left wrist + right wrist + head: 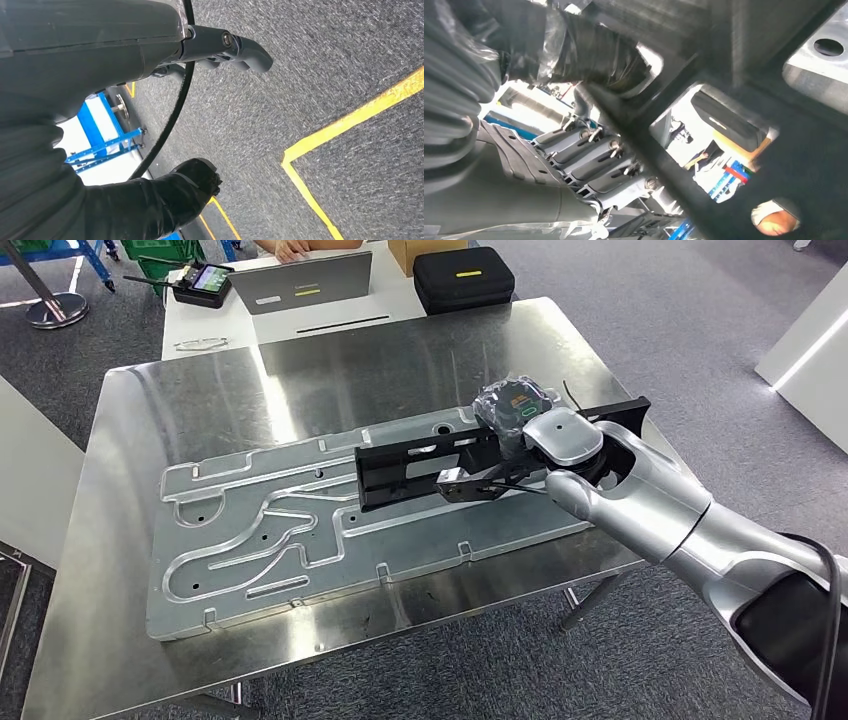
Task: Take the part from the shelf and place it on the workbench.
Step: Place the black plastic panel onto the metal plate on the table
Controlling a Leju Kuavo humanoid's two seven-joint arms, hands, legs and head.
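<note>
A long black frame part (pixel 410 472) with cut-outs lies low across the pressed metal plate (pixel 260 540) on the steel workbench (pixel 180 400); I cannot tell whether it touches the plate. My right hand (pixel 515 415), wrapped in clear film, grips the part near its middle. In the right wrist view, the part (pixel 724 65) crosses close in front of the camera, with the fingers (pixel 594 165) curled under it. My left hand (pixel 220 47) hangs over grey floor, fingers and thumb apart, holding nothing.
Behind the workbench stands a white table with a laptop (pixel 305 280), a black case (pixel 463 278), a handheld controller (pixel 203 284) and a cardboard box (pixel 420 252). A person's hand (pixel 290 248) rests by the laptop. Yellow tape (pixel 345 125) marks the floor.
</note>
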